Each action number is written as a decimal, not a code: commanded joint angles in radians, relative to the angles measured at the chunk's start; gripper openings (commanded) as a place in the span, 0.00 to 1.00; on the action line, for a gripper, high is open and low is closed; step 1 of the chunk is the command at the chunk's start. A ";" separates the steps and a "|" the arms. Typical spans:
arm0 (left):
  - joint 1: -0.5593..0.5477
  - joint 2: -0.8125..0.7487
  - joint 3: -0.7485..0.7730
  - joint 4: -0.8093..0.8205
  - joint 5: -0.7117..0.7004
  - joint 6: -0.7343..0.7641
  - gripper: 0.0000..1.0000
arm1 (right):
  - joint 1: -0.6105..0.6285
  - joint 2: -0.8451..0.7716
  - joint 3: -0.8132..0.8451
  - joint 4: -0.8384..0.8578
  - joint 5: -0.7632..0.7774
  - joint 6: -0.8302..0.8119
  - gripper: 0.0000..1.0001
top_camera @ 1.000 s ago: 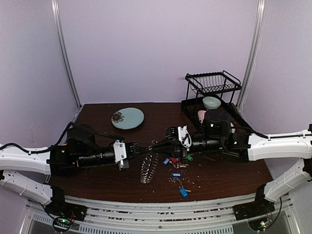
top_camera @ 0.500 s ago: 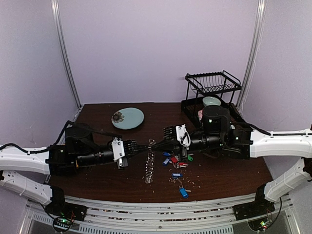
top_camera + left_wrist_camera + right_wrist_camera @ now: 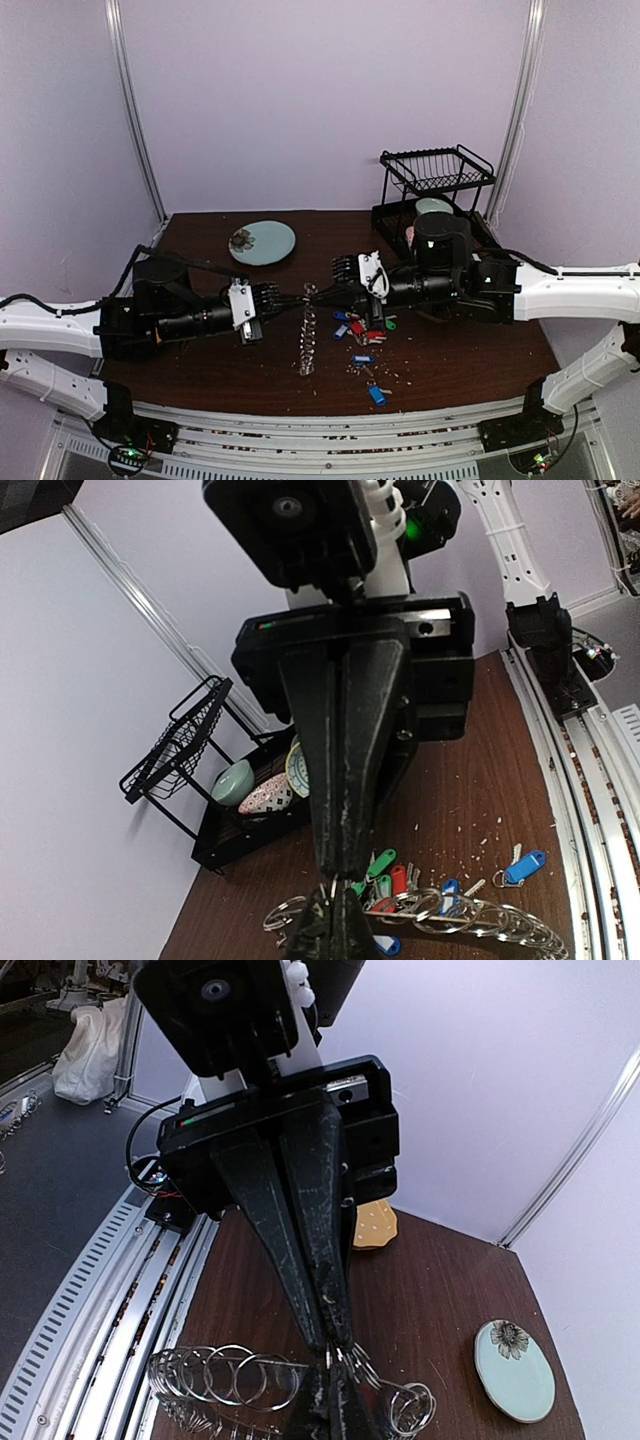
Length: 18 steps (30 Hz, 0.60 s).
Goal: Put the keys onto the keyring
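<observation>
The keyring (image 3: pixel 307 335), a large thin metal ring fringed with many small silvery rings, hangs edge-on between my two arms. My left gripper (image 3: pixel 299 298) and my right gripper (image 3: pixel 319 296) meet tip to tip and are both shut on its top. The left wrist view shows my left gripper (image 3: pixel 335 905) pinching the keyring (image 3: pixel 480 920). The right wrist view shows my right gripper (image 3: pixel 335 1375) pinching the keyring (image 3: pixel 230 1375). The keys (image 3: pixel 362 328), with red, green and blue tags, lie in a pile under the right arm and show in the left wrist view (image 3: pixel 390 875). Two blue-tagged keys (image 3: pixel 376 394) lie nearer the front.
A black dish rack (image 3: pixel 435 185) with bowls stands at the back right. A light blue plate (image 3: pixel 262 242) with a flower lies at the back left. Crumbs are scattered around the keys. An orange dotted object (image 3: pixel 373 1225) lies behind the left arm.
The keyring has turned from a tilted, partly face-on hang to a straight edge-on hang. Both grippers have risen slightly and stay closed on it.
</observation>
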 commanded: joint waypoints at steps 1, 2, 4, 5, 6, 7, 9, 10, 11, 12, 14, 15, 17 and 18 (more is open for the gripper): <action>0.004 0.003 0.031 0.060 -0.011 -0.021 0.00 | 0.002 -0.023 0.028 -0.007 0.030 0.002 0.00; 0.004 0.007 0.035 0.056 -0.014 -0.027 0.02 | 0.002 -0.021 0.032 -0.014 0.030 0.000 0.00; 0.005 0.013 0.040 0.048 -0.019 -0.036 0.11 | 0.003 -0.021 0.038 -0.028 0.037 -0.003 0.00; 0.005 0.013 0.043 0.043 -0.021 -0.036 0.15 | 0.002 -0.022 0.041 -0.036 0.043 -0.005 0.00; 0.004 0.013 0.045 0.037 -0.026 -0.038 0.18 | 0.002 -0.023 0.041 -0.039 0.050 -0.007 0.00; 0.004 0.013 0.047 0.029 -0.030 -0.039 0.19 | 0.002 -0.024 0.041 -0.042 0.056 -0.008 0.00; 0.009 0.013 0.057 0.000 -0.034 -0.052 0.22 | 0.002 -0.026 0.044 -0.050 0.066 -0.010 0.00; 0.014 0.013 0.061 -0.015 -0.028 -0.062 0.22 | 0.002 -0.026 0.045 -0.054 0.068 -0.011 0.00; 0.018 0.013 0.067 -0.032 -0.020 -0.076 0.22 | 0.003 -0.026 0.046 -0.054 0.070 -0.010 0.00; 0.024 0.015 0.075 -0.048 -0.006 -0.093 0.20 | 0.003 -0.026 0.047 -0.056 0.071 -0.009 0.00; 0.040 0.020 0.090 -0.089 0.018 -0.127 0.21 | 0.002 -0.025 0.047 -0.058 0.077 -0.011 0.00; 0.052 0.020 0.098 -0.112 0.042 -0.146 0.24 | 0.004 -0.026 0.048 -0.061 0.080 -0.012 0.00; 0.076 0.033 0.122 -0.167 0.083 -0.167 0.28 | 0.003 -0.026 0.050 -0.064 0.092 -0.011 0.00; 0.079 0.044 0.136 -0.194 0.086 -0.170 0.28 | 0.003 -0.027 0.051 -0.067 0.096 -0.014 0.00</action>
